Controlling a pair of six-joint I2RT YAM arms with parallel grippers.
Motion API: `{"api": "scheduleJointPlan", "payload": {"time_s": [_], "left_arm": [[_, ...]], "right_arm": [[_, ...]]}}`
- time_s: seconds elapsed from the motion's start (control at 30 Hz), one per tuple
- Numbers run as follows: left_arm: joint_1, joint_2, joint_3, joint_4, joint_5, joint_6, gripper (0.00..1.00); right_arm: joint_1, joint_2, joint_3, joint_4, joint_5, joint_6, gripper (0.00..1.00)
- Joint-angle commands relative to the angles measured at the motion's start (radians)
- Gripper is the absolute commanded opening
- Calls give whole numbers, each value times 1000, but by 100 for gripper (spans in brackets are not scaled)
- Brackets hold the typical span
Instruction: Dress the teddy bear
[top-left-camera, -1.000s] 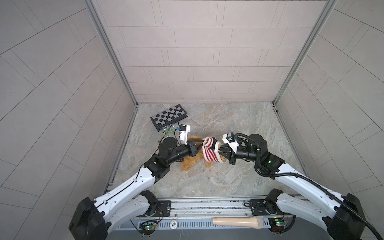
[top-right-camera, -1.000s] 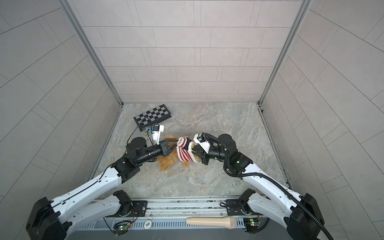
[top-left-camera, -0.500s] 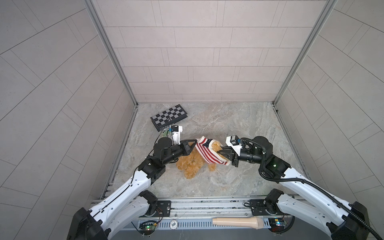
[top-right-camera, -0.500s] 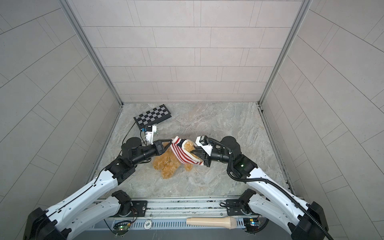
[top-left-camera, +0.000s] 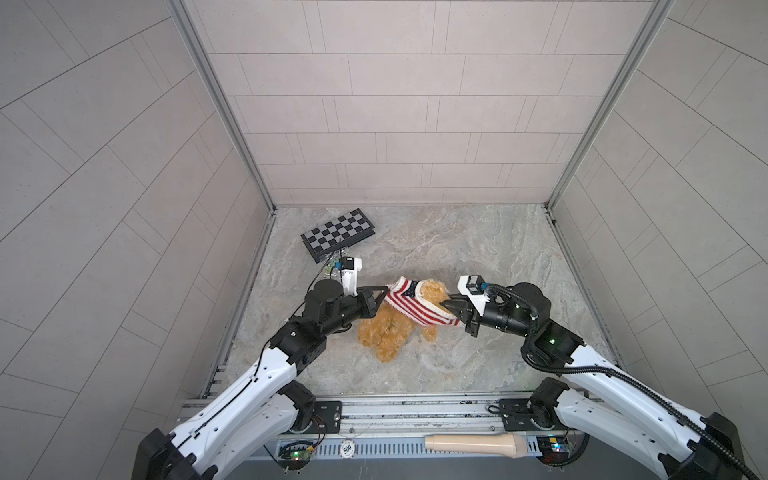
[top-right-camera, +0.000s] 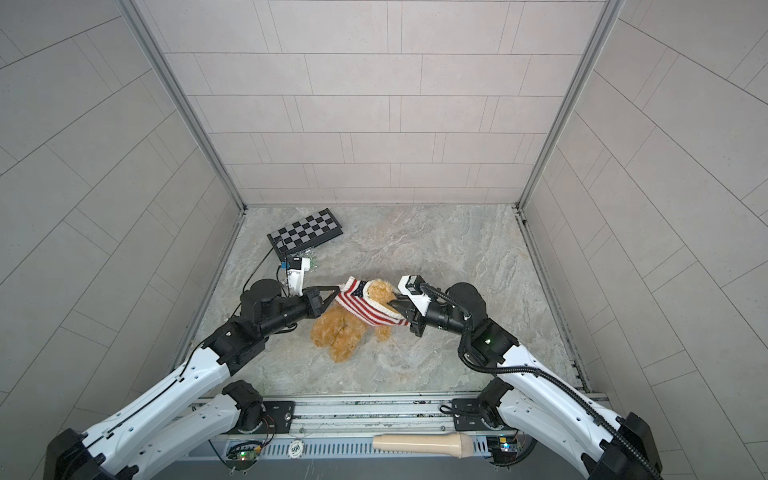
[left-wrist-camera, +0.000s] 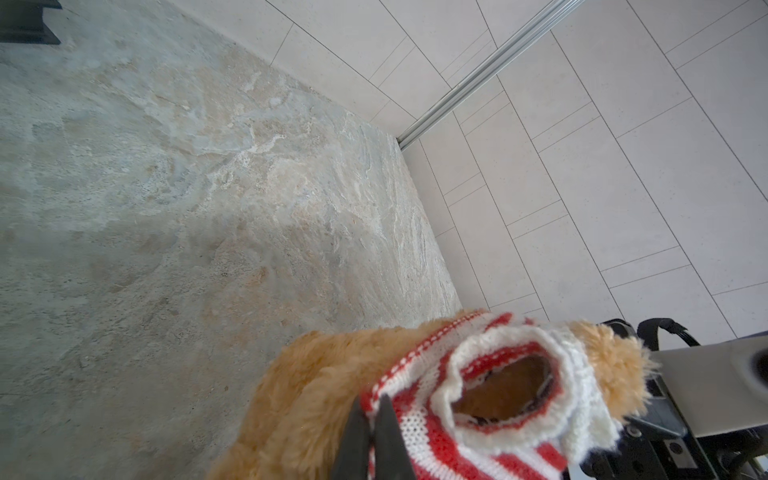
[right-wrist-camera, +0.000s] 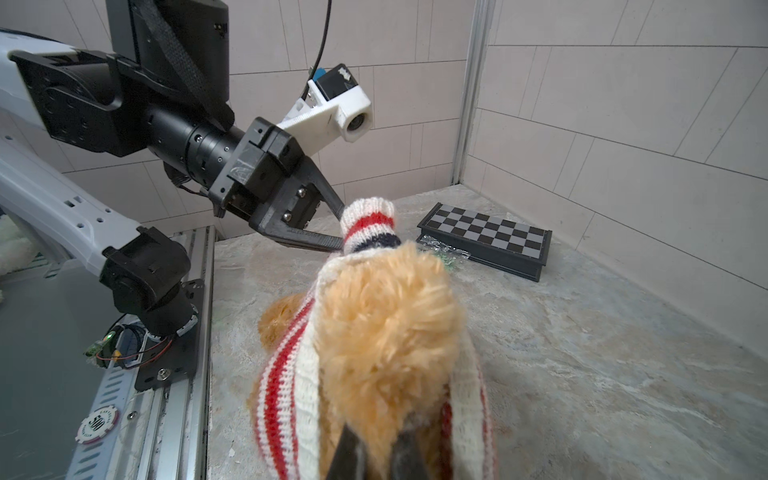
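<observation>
Red-and-white knit lies between our two grippers: the sweater (top-left-camera: 411, 307) is held by the left one, with the teddy bear (top-left-camera: 386, 332) partly inside it. Our left gripper (top-left-camera: 384, 291) is pinched narrow on a cuffed end of the knit, its fingertips (left-wrist-camera: 386, 419) pressed together over the fabric. Our right gripper (top-left-camera: 446, 309) is clamped narrow on the bear's golden fur inside the sweater's opening, with the fur bunched against its fingers (right-wrist-camera: 353, 453). The bear's head sits just beside the right gripper, poking through the knit. Its body and legs hang lower, between the grippers and nearer the left one, down by the marbled bench (top-left-camera: 478, 257). We cannot tell whether they rest on it. Beyond the left gripper, well apart from it, a chessboard (top-left-camera: 338, 232) lies on the bench.
</observation>
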Motion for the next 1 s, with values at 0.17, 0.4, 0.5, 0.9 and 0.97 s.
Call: {"api": "scheduleJointPlan", "payload": {"time_s": [0.17, 0.4, 0.5, 0.9, 0.97], "left_arm": [[-32, 12, 9, -61, -39, 80, 0], [-38, 30, 5, -62, -61, 97, 0], [-38, 20, 22, -53, -56, 108, 11], [-105, -20, 14, -3, -49, 130, 51], [-161, 9, -15, 96, -40, 101, 56]], "right_arm": [[-1, 3, 22, 114, 161, 75, 0], [-1, 22, 34, 117, 197, 116, 0], [-1, 31, 38, 109, 193, 130, 0], [3, 58, 27, 114, 250, 255, 0], [3, 79, 38, 115, 273, 305, 0]]}}
